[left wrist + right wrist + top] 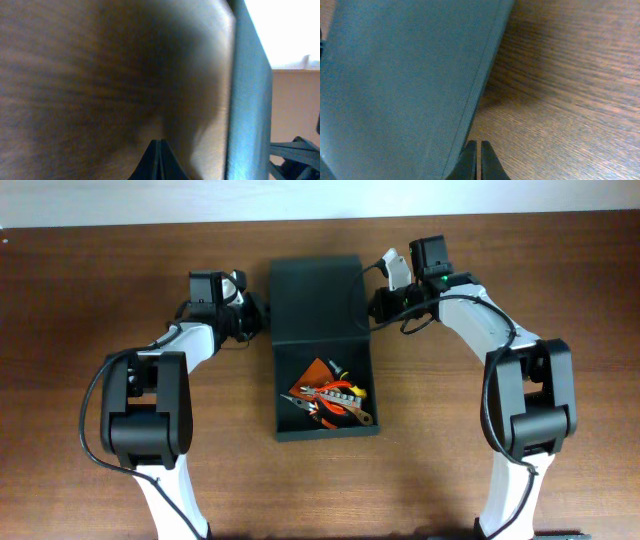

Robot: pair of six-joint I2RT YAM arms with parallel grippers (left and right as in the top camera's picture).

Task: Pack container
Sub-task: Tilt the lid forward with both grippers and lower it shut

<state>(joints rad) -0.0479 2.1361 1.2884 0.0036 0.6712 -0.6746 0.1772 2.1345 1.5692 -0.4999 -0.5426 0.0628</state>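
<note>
The dark green container [285, 395] lies open in the middle of the table, its flap lid [318, 298] folded back at the far side. Inside are several hand tools [332, 400] with orange and red handles. My left gripper [262, 318] is shut and empty just left of the lid's left edge [247, 100]. My right gripper [376, 308] is shut and empty just right of the lid's right edge [405, 80]. In the wrist views the left fingertips [159, 150] and the right fingertips [477, 150] hang over bare wood beside the lid.
The wooden table [90, 480] surrounds the container on all sides. A pale wall strip runs behind the table's far edge [150, 200]. Both arm bases stand near the front edge [145, 430] [530, 420].
</note>
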